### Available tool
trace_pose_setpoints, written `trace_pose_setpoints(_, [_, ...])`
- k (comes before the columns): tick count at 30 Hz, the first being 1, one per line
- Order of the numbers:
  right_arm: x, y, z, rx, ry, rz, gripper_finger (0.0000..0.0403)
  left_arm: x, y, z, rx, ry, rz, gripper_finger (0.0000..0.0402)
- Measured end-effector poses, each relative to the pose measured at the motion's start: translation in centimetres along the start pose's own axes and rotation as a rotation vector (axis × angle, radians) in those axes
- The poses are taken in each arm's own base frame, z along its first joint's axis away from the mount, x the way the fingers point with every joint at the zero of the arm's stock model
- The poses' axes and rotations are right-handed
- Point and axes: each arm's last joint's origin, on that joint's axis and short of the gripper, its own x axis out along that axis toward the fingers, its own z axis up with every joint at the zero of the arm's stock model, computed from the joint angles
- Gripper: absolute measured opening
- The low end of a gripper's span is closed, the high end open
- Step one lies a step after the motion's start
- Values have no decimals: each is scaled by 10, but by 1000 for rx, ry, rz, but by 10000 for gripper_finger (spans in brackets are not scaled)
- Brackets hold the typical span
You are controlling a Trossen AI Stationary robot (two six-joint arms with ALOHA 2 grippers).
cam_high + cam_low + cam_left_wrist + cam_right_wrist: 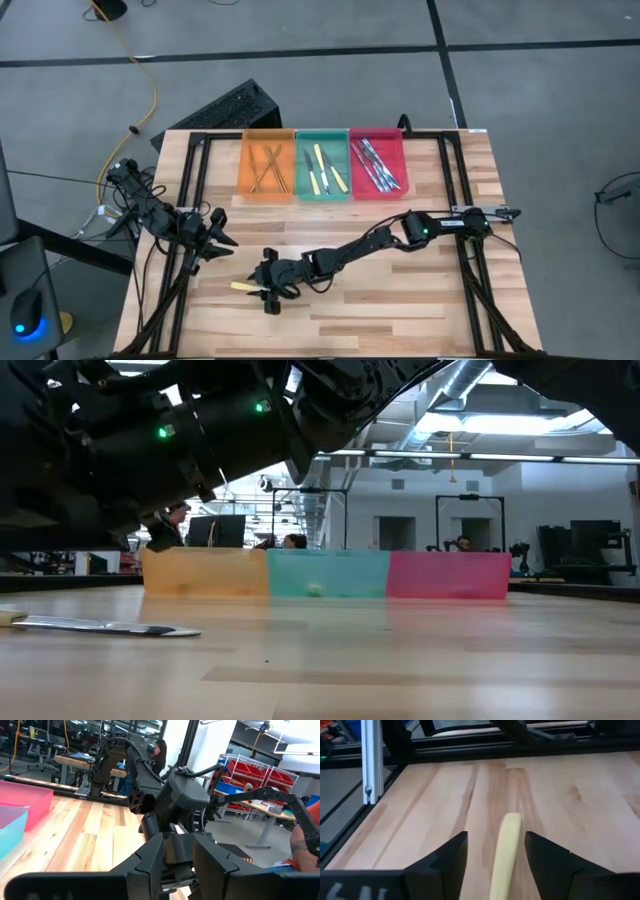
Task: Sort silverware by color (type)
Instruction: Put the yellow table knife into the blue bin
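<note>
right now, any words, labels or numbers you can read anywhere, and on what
None can be read for certain.
Pale marks on the right gripper body, cut off at the picture's edge: unreadable.
Trays, table, yellow-handled utensil: no text.
Room behind: no legible signs.

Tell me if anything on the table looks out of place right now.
One piece does: a yellow-handled utensil lies loose on the bare wood near the table's front left, away from the green tray that holds the other yellow-handled pieces. The right pincer sits open astride its handle, not yet closed.
</note>
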Motion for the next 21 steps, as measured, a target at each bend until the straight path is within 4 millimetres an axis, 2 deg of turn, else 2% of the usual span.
trace_pose_setpoints(5, [1, -1, -3, 15, 6, -43, 239, 0, 0, 0, 0, 0, 0, 89])
trace_pose_setpoints(10, [8, -6, -20, 54, 33, -56, 239, 0, 0, 0, 0, 1, -1, 89])
trace_pose_setpoints(15, [7, -9, -15, 67, 12, -104, 239, 0, 0, 0, 1, 2, 1, 89])
trace_pose_setpoints(18, [10, -12, -25, 80, 35, -121, 239, 0, 0, 0, 0, 1, 1, 89])
trace_pose_setpoints(21, [11, -16, -26, 88, 41, -131, 239, 0, 0, 0, 0, 1, 2, 89])
